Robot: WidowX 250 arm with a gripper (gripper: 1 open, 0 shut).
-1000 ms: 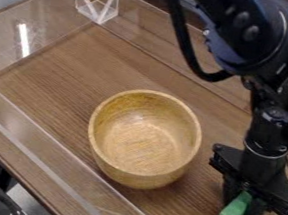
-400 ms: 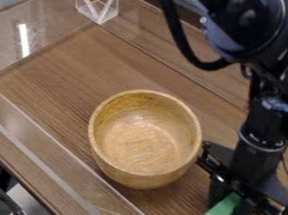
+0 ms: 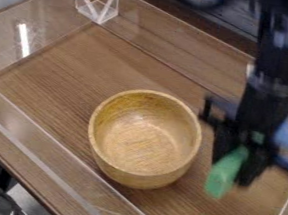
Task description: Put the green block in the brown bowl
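Note:
The brown bowl [image 3: 146, 138] sits on the wooden table, round, tan, with thick walls. Just right of its rim the green block [image 3: 227, 172] hangs in the air, tilted and blurred by motion. My gripper [image 3: 244, 157] is shut on the block's upper end, with the black arm reaching down from the top right. The block's lower end hangs beside the bowl's right wall, outside the rim.
A clear plastic wall [image 3: 28, 93] runs along the table's left and front edges. A small clear stand [image 3: 97, 4] sits at the back left. Wooden table top [image 3: 126, 62] lies behind the bowl.
The gripper has risen with the green block, lifting it off the table. The arm has moved up and slightly toward the bowl; the picture is now blurred.

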